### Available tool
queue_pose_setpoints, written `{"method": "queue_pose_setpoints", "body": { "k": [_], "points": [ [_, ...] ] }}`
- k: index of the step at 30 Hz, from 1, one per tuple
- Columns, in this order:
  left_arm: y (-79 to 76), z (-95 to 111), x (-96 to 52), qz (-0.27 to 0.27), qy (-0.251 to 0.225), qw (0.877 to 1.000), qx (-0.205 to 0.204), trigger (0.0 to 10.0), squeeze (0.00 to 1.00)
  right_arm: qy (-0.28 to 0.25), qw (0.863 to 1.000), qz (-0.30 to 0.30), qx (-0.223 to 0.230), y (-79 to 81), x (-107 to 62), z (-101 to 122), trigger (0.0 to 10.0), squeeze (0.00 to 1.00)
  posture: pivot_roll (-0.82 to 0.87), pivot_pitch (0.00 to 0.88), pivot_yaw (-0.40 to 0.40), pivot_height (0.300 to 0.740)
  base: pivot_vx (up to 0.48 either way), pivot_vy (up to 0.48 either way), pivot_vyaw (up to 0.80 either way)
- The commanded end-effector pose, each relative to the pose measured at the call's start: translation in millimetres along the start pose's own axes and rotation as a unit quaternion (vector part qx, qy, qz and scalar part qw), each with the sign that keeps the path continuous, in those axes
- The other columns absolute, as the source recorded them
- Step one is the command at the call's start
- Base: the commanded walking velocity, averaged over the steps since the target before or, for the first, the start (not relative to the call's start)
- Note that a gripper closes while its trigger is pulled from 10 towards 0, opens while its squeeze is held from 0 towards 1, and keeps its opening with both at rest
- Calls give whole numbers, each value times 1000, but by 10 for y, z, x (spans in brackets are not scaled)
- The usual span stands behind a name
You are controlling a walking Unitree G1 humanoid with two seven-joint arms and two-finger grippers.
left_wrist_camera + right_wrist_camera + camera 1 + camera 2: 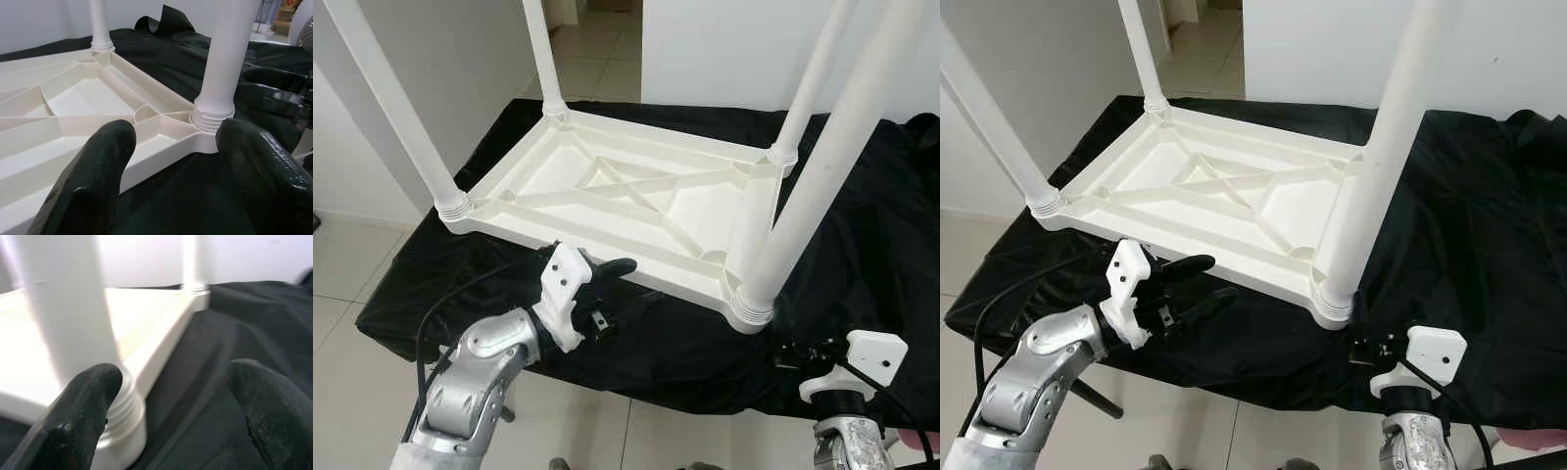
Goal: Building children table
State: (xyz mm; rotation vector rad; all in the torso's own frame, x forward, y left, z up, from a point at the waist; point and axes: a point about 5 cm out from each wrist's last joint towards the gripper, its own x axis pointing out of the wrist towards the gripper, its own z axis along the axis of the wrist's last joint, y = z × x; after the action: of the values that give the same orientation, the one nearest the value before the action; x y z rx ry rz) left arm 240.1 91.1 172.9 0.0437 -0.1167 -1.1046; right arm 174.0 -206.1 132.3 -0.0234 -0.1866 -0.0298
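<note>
Both grippers sit at the near edge of the cloth-covered bench [862,245]. Left gripper [1200,284] has its fingers [93,176] spread apart, empty, just beside the long near rim of the upturned white tabletop [626,191]. Right gripper [1359,338] is also open, empty, close to the near right leg [813,186]. Four legs stand upright, one screwed into each corner. Black cloth [1469,215] lies under the tabletop; tiled floor [342,264] surrounds it.

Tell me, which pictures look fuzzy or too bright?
Right wrist view: the near table leg is blurred and the tabletop glares white. Left wrist view: the black fingers up close look soft, the leg sharper. Both eye views: evenly lit and sharp.
</note>
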Motion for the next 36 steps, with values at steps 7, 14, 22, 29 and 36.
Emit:
{"method": "queue_pose_setpoints", "body": {
  "k": [7, 14, 22, 29, 36],
  "points": [
    [-30, 51, 23, -29, 14, 999, 12, 10000, 0, 25, 991, 131, 10, 26, -50, 11, 10000, 0, -106, 25, 58, 740, 0, 0, 0],
    [-45, 38, 65, -28, 23, 999, 6, 10000, 0, 16, 984, 179, 3, 19, 212, 11, 10000, 0, -107, 35, 55, 740, 0, 0, 0],
    [13, 40, 211, -7, 20, 1000, -9, 10000, 0, -9, 976, 220, 3, 73, 717, 28, 10000, 0, -87, 33, 39, 740, 0, 0, 0],
    [26, 63, 297, -1, 7, 1000, -10, 10000, 0, 6, 968, 251, -13, -5, 880, -28, 10000, 0, -80, 23, 23, 740, 0, 0, 0],
    [61, 66, 372, 10, -7, 1000, -19, 10000, 0, 29, 962, 267, -45, -150, 996, -115, 10000, 0, -79, 17, 20, 740, 0, 0, 0]
  ]
}}
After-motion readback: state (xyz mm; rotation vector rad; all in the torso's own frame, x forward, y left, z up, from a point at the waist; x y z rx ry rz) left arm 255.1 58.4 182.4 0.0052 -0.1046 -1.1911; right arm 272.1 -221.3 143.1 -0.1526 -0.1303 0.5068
